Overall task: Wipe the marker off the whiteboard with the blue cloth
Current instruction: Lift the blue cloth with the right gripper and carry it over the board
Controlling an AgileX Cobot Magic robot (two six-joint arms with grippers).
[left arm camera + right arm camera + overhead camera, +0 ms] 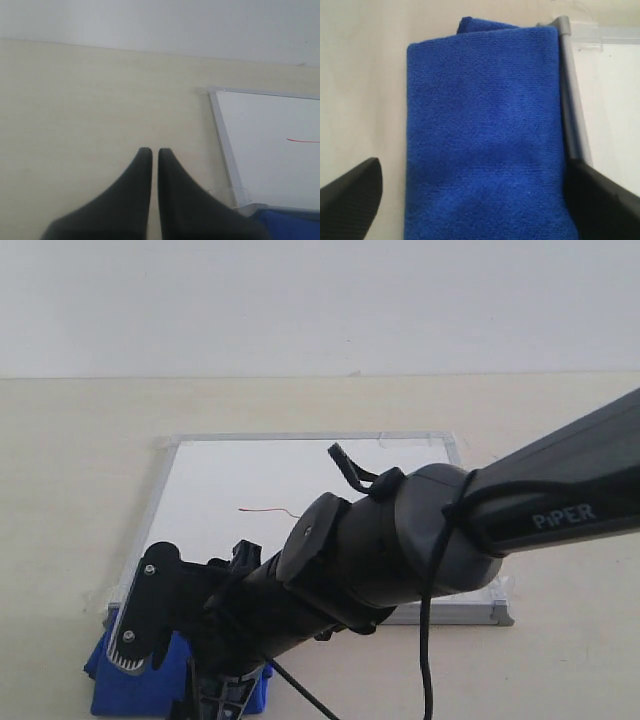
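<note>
So the right pincer is spread wide open and hangs right over the blue cloth, one finger on each side, nothing gripped yet. The left pincer is closed, empty, and parked over bare counter off to the side of the board.

What worries me: the cloth lies on the counter, jammed up against the near left corner of the whiteboard, with its long edge right along the metal frame. One finger looks like it's over the frame rather than clear of it. If it comes down like that, I'd guess it lands on the frame, or squeezes frame plus cloth and tugs at the taped board. It could also pinch just the top layer, so the fold opens up and drags.

The cloth itself is a bright royal blue, fuzzy microfibre, folded into a neat rectangle with an under layer peeking out at one end. The marker is a thin red squiggle mid-board, not wiped yet.
</note>
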